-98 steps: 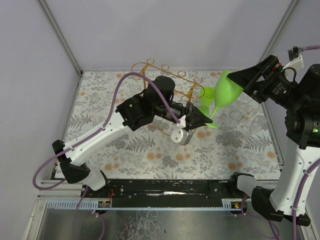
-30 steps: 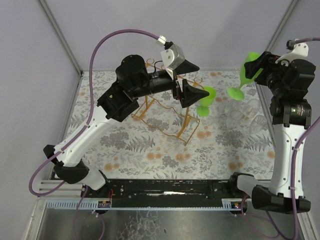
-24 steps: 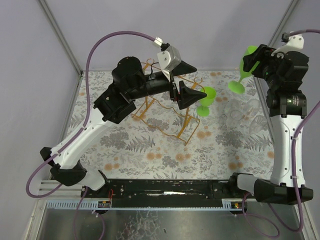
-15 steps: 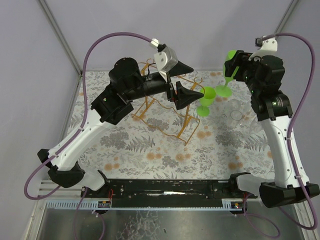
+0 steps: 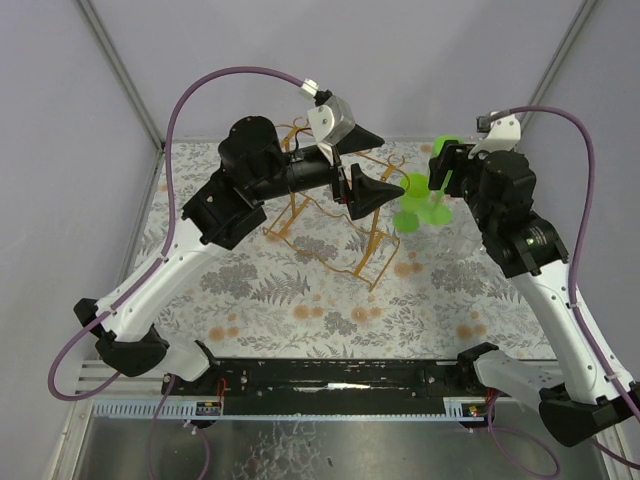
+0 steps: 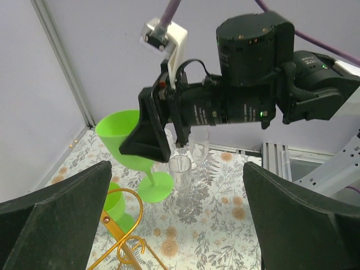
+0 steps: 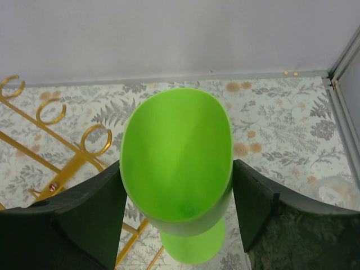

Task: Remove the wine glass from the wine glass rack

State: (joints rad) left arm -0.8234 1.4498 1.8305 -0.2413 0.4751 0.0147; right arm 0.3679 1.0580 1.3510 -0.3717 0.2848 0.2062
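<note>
- Robot lab test cell, not a home or kitchen.
- Plain pale lilac wall panels on all sides, joined by bare aluminium frame posts.
- Two white-and-black arms, left arm and right arm, bolted to a black rail at the near edge.
- Loose purple cables loop overhead. Slotted cable duct and bare metal plate sit in front of the rail.
- Tabletop is covered in a floral-print cloth, looks staged.
- The only household items are props: wine glass rack, green wine glass, clear glasses.
</note>
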